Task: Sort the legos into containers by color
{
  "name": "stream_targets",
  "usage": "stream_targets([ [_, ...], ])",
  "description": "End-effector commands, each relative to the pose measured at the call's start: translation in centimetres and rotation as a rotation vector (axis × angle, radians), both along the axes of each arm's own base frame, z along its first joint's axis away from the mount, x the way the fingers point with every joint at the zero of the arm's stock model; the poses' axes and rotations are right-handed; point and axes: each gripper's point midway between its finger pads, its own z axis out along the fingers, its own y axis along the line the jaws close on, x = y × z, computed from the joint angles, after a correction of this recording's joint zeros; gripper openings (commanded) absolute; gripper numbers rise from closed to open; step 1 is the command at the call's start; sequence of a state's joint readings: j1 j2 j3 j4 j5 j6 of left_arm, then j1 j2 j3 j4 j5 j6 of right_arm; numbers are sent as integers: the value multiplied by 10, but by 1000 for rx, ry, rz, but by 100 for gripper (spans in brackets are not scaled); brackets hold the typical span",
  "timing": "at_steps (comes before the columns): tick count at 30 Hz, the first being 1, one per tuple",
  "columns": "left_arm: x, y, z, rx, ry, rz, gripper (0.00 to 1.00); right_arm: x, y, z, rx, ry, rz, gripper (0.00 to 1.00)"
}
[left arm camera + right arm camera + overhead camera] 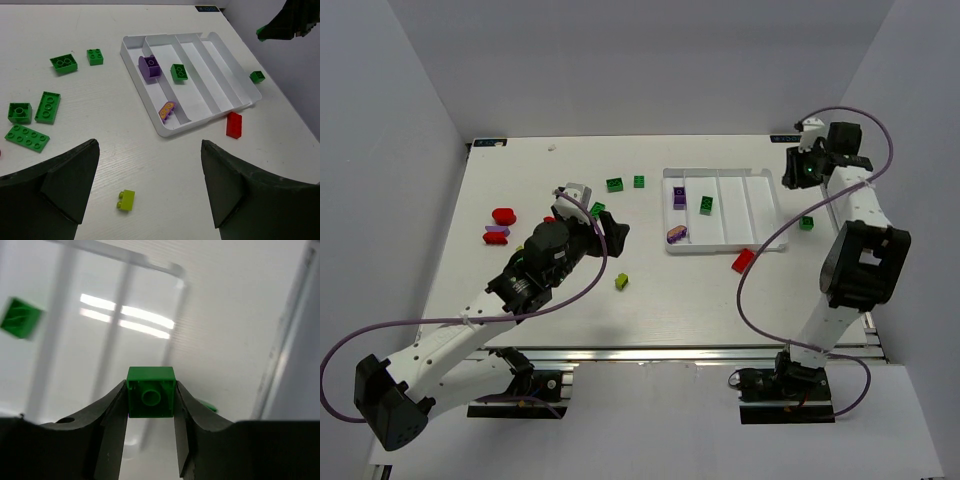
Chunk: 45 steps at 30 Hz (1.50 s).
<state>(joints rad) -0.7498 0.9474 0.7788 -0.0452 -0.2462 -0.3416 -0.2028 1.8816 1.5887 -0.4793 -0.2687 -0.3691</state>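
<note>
My right gripper (151, 405) is shut on a green lego (151, 391), held above the right end of the white tray (172, 271); from the top view it (805, 170) hangs by the tray's far right corner. The tray (720, 251) has four compartments. The leftmost holds a purple lego (679, 197) and a purple-and-yellow one (677, 234), and the second holds a green lego (706, 205). My left gripper (150, 145) is open over bare table, with a yellow-green lego (126, 199) below it, nearer the left finger.
A red lego (744, 260) lies by the tray's near right corner and a small green one (807, 222) to the tray's right. Several green legos (48, 107) are scattered left of the tray. A red lego (503, 215) and a purple one (497, 235) lie far left.
</note>
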Motion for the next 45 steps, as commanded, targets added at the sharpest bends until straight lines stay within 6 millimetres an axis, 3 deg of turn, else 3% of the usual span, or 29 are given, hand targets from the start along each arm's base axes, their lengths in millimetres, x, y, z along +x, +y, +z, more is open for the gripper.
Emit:
stream_targets([
  [1, -2, 2, 8, -4, -28, -8, 92, -15, 96, 19, 103, -56, 237, 0],
  [3, -1, 3, 8, -3, -35, -3, 92, -27, 127, 20, 145, -41, 297, 0],
  [4, -1, 3, 8, -2, -35, -2, 92, -34, 158, 19, 155, -31, 356, 0],
  [7, -1, 4, 6, 6, -34, -1, 92, -40, 195, 22, 179, -7, 409, 4],
  [10, -1, 4, 7, 9, -38, -2, 92, -43, 212, 10, 188, 60, 426, 9],
  [19, -1, 1, 4, 14, -33, -16, 92, -62, 229, -43, 173, 193, 451, 27],
  [23, -1, 1, 3, 16, -33, -16, 92, -60, 231, -51, 167, 200, 447, 41],
  [27, -1, 0, 3, 16, -33, -22, 92, -59, 228, -59, 156, 210, 436, 46],
  [31, -2, -1, 3, 15, -32, -25, 92, -58, 222, -68, 124, 222, 417, 52],
  [32, -1, -1, 3, 16, -31, -25, 92, -59, 220, -68, 117, 221, 415, 59],
  [35, -2, -1, 3, 16, -33, -27, 92, -58, 214, -61, 101, 200, 407, 61],
  [38, -2, 0, 4, 13, -34, -27, 92, -54, 193, -49, 87, 172, 371, 65],
  [41, -3, 0, 7, 5, -40, -28, 92, -43, 149, -33, 56, 129, 280, 66],
  [45, -5, -1, 11, -11, -43, -38, 93, -38, 54, -27, -15, 110, 91, 66],
])
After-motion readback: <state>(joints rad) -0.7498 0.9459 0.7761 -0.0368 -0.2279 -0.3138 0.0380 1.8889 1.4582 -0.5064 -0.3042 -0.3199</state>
